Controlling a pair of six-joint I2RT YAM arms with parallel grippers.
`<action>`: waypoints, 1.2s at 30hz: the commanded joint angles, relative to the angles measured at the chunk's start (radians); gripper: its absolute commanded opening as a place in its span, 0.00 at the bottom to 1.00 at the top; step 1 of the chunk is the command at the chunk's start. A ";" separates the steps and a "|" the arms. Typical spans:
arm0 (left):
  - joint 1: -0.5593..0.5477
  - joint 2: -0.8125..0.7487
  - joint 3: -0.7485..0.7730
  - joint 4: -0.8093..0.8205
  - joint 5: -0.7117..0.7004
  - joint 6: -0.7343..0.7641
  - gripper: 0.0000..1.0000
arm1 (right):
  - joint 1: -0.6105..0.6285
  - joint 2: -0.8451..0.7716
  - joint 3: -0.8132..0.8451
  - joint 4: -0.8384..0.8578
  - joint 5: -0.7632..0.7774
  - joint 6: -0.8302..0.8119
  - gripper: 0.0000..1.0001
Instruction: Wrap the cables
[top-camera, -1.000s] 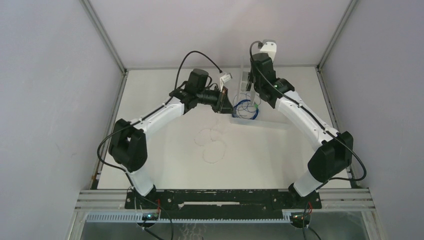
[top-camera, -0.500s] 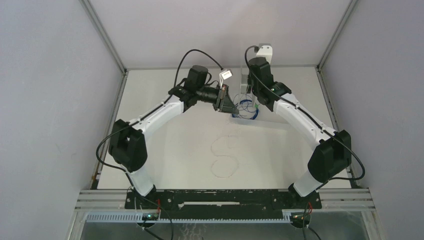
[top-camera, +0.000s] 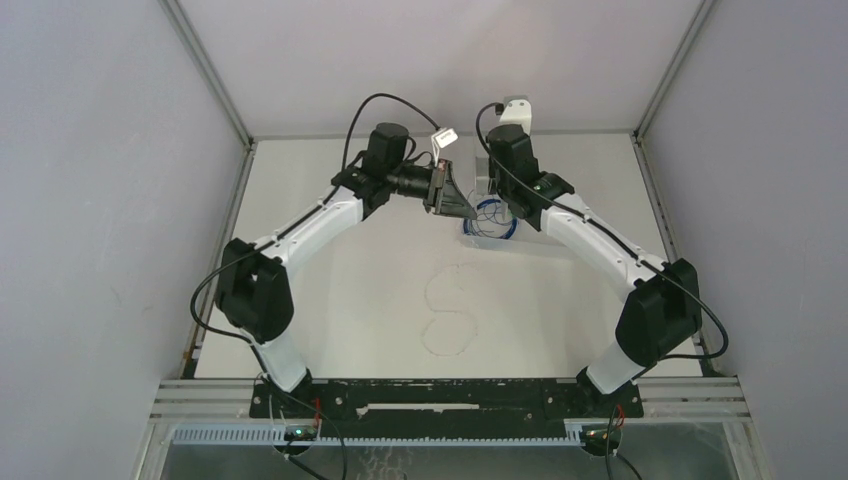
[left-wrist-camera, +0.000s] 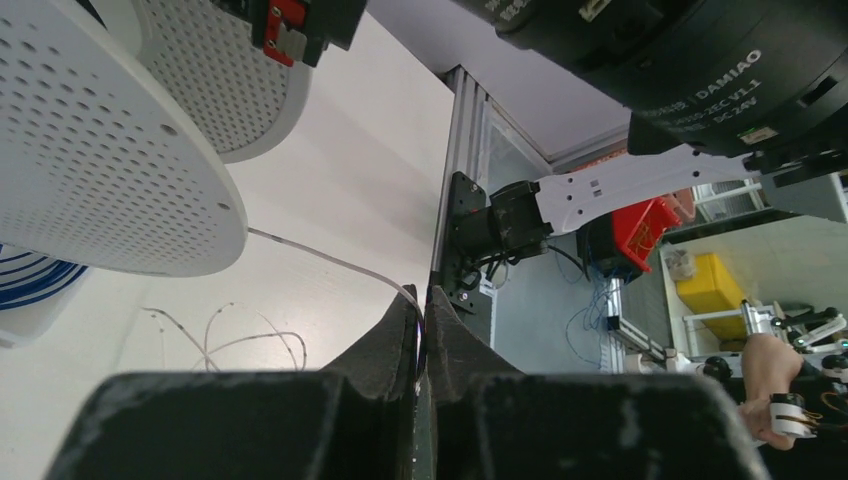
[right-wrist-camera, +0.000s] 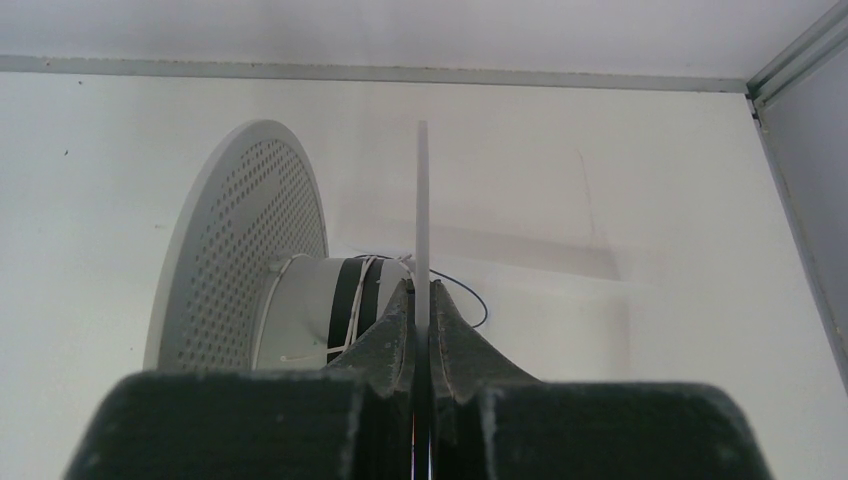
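Note:
The cable (top-camera: 447, 311) is a hair-thin pale strand lying in loose loops mid-table. In the left wrist view it (left-wrist-camera: 330, 262) rises taut from behind a white perforated spool flange (left-wrist-camera: 110, 170) into my left gripper (left-wrist-camera: 422, 298), which is shut on it. That gripper (top-camera: 465, 210) hovers just left of the spool (top-camera: 490, 215), with blue coils in the clear bin below. My right gripper (right-wrist-camera: 421, 290) is shut on the thin edge of the spool's near flange (right-wrist-camera: 422, 190). Beyond it the perforated flange (right-wrist-camera: 240, 240) and the core (right-wrist-camera: 350, 300) show, with pale strands wound round the core.
Slack loops of the strand (left-wrist-camera: 230, 335) lie on the white table below the left gripper. Aluminium frame rails (top-camera: 240, 170) and grey walls enclose the table on three sides. Both arms meet at the far centre.
Both grippers and the spool have shifted slightly. The loops on the table were pulled and redrawn into a taller, larger figure nearer the front.

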 joint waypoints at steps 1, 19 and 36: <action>0.011 -0.060 0.071 0.112 0.090 -0.105 0.08 | 0.006 -0.050 0.014 0.118 0.041 -0.037 0.00; 0.077 -0.033 0.139 0.219 0.113 -0.250 0.12 | 0.028 -0.047 -0.008 0.136 0.036 -0.066 0.00; 0.171 0.026 0.211 0.381 0.123 -0.425 0.10 | 0.037 -0.052 -0.035 0.133 -0.016 -0.065 0.00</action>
